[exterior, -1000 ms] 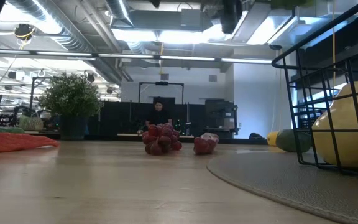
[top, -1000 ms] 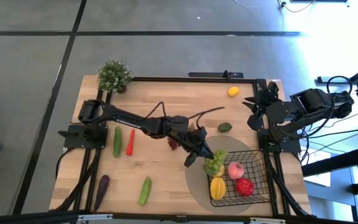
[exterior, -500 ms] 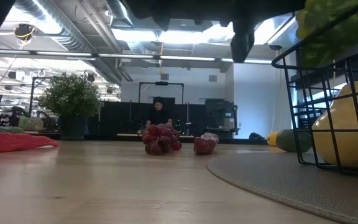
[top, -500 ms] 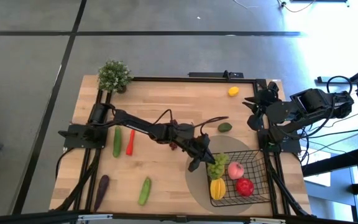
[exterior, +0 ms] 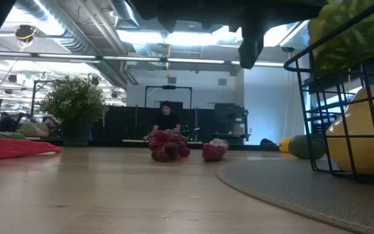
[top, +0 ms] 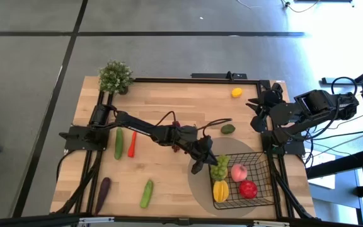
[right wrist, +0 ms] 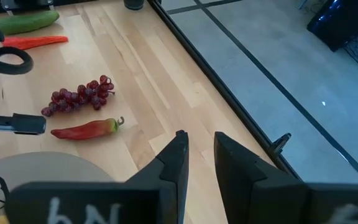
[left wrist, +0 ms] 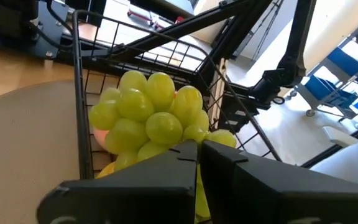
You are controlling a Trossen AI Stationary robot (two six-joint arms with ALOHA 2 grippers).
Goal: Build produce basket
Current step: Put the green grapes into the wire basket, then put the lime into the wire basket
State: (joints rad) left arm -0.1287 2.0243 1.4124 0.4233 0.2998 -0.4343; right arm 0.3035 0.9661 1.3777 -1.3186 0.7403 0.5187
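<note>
Lower right of the overhead shot: the basket sits there with peach, apple and a yellow fruit inside. Left gripper, jaws pinched together, hangs at its left edge holding the green grapes. Right gripper waits upper right, jaws narrowly apart, empty.

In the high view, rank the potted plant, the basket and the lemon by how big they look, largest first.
1. The basket, the widest outline of the three.
2. The potted plant, clearly smaller than the basket.
3. The lemon, by far the smallest.

The camera looks straight down, so nearness hardly skews this order.
</note>
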